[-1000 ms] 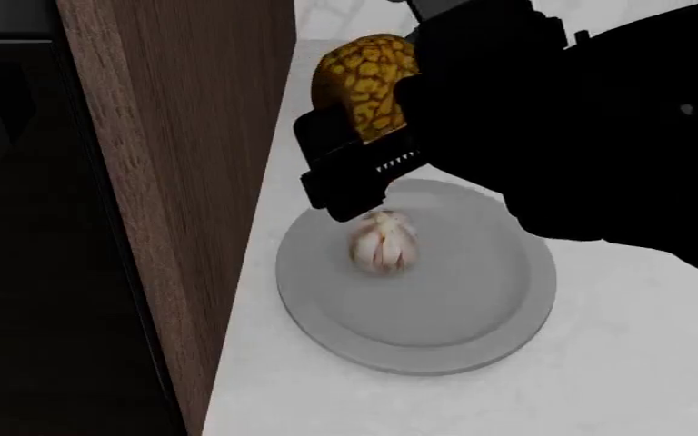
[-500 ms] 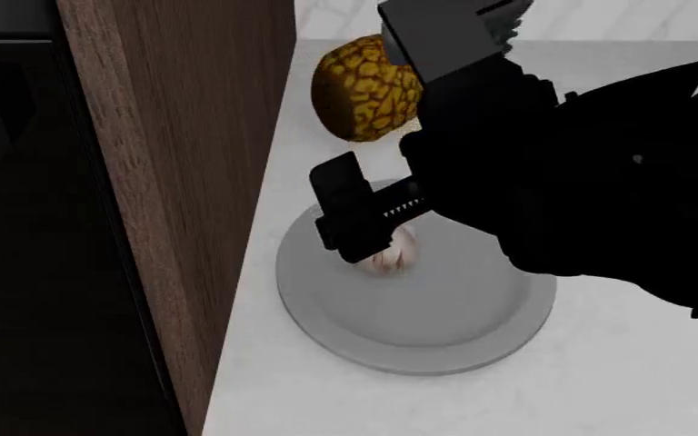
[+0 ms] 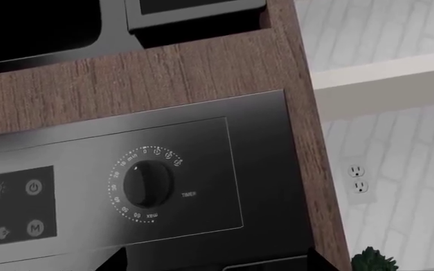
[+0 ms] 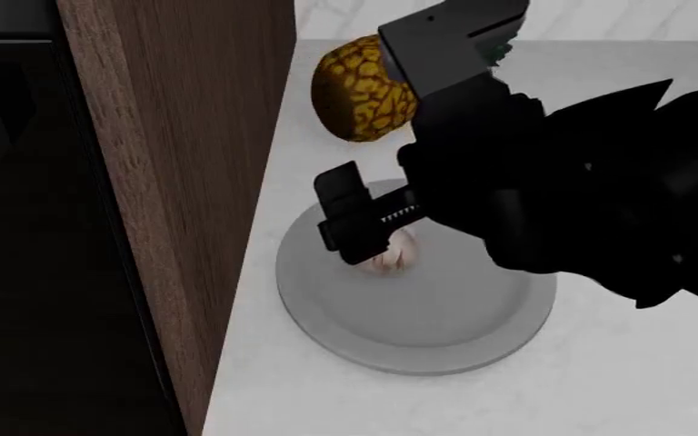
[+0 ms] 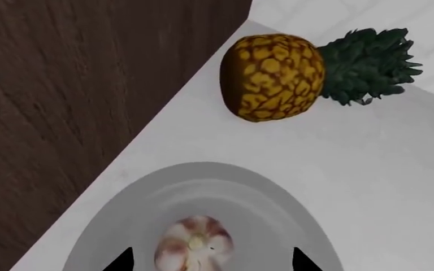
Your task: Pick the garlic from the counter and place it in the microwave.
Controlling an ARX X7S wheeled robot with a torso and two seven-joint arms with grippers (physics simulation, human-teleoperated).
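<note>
The right arm (image 4: 567,209) is looking big, black and lumpy. A dark grey box (image 4: 446,45) is sitting on it. Its pincer (image 4: 367,238) is showing a small ridged screw.

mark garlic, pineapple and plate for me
garlic (image 5: 194,248): right wrist view, top of the bulb.
pineapple (image 5: 273,76): right wrist view, yellow-brown body.
plate (image 4: 446,327): head view, bare grey surface near the rim.
</note>
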